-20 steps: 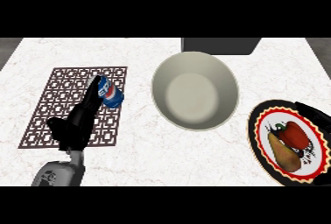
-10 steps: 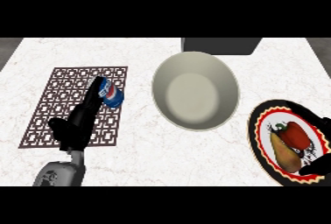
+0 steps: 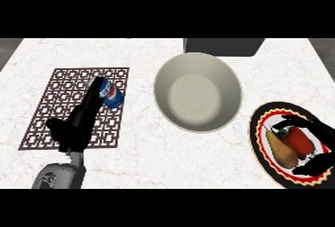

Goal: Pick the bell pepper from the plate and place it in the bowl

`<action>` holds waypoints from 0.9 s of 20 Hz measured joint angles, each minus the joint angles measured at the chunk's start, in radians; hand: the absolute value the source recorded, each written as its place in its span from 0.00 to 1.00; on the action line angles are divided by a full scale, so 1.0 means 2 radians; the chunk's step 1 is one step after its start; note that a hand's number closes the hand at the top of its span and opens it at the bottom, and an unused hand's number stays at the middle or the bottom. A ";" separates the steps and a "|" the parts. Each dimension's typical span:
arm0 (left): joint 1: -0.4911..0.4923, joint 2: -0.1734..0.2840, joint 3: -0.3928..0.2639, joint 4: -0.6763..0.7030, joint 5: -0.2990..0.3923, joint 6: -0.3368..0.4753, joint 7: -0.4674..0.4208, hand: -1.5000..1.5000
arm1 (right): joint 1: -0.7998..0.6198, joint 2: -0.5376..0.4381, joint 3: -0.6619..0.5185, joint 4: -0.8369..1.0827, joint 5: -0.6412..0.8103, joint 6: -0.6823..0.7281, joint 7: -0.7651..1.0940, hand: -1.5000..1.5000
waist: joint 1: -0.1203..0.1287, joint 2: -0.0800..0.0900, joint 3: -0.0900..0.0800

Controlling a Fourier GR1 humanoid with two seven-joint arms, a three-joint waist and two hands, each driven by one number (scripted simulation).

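Note:
A red bell pepper (image 3: 299, 139) lies on a round plate (image 3: 260, 138) with a red and black rim at the right edge, beside a brown pear (image 3: 280, 150). My right hand (image 3: 313, 125) comes in from the right edge. Its fingers arch over the pepper's far side and curl down at its left end, while the thumb (image 3: 311, 168) sits on the near side. The pepper still rests on the plate. A large beige bowl (image 3: 197, 91) stands at the centre, to the left of the plate. My left hand (image 3: 78, 124) lies open on a patterned mat.
A brown lattice placemat (image 3: 65, 95) covers the left of the counter, with a blue soda can (image 3: 111, 94) on it at my left hand's fingertips. A dark box (image 3: 223, 46) stands behind the bowl. White marbled counter (image 3: 163, 150) lies in front.
The right hand's fingers have curled a little closer round the pepper. The left arm, the can and the bowl have not moved.

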 measured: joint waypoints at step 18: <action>-0.001 -0.010 -0.006 -0.001 -0.010 -0.003 -0.001 0.50 | 0.037 0.005 0.175 -0.142 0.013 -0.003 -0.089 1.00 | 0.013 -0.003 -0.003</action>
